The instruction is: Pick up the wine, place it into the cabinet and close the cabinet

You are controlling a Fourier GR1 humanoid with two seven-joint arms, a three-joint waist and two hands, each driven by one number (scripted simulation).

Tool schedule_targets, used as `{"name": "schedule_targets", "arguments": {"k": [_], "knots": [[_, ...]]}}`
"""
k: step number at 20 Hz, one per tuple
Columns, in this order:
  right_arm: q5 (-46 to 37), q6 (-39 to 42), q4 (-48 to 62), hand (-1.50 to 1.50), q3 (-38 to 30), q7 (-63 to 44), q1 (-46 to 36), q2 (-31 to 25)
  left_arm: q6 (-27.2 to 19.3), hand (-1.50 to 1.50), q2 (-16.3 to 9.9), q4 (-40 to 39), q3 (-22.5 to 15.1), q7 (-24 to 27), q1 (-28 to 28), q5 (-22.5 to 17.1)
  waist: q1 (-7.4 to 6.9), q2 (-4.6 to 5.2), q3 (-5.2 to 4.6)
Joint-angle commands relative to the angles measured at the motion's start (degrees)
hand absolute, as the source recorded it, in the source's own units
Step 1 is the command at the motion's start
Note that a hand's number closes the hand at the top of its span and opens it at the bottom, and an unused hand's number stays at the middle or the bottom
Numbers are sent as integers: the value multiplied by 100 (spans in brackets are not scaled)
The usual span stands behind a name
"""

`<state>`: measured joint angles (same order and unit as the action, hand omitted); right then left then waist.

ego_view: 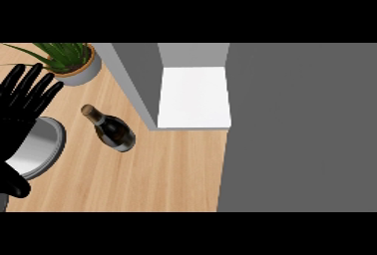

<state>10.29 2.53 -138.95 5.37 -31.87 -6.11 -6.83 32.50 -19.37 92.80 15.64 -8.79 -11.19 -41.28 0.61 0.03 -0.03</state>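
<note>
Black fingers [33, 82] of the left hand [21, 107] spread straight and upward at the view's left edge, holding nothing; the hand is resting there, over the rim of a steel pot [40, 149]. No right hand shows.

Just right of the hand, apart from it, the wine [112, 129] stands on the counter [147, 179], its foil-topped neck pointing up-left and its dark body toward the lower right in the steep view.

Glass, by my judgement: stiff, smooth, probably slippery, weighty in the body and breakable if knocked over. I would take it round the wide body below the shoulder, since the neck is thin and offers less to close on.

Beyond the wine, up-left, a plant [70, 57] sits in a grey pot. To the right stands the cabinet [195, 97], open, its white shelf showing and its grey side wall between shelf and wine. That wall is what I judge stands in the way: the bottle would have to go round its front edge. A broad grey panel fills the right of the view; whether it is the door I cannot tell.
</note>
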Motion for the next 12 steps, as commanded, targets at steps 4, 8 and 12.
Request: {"name": "schedule_targets", "arguments": {"k": [4, 8, 12], "knots": [[10, -131, -508, -150, 97, -345, -117, 34, 612, -150, -32, -1544, 103, 836, -308, 966, 8, 9, -3], [49, -82, -393, -150, 40, -248, -51, 89, 591, -150, 63, -2119, -95, 1185, -735, 1517, -8, 4, 0], [387, 86, -523, -150, -291, -195, 109, -18, 988, -150, -44, -3356, -35, 1995, -965, 2060, 38, 15, -2]]}}
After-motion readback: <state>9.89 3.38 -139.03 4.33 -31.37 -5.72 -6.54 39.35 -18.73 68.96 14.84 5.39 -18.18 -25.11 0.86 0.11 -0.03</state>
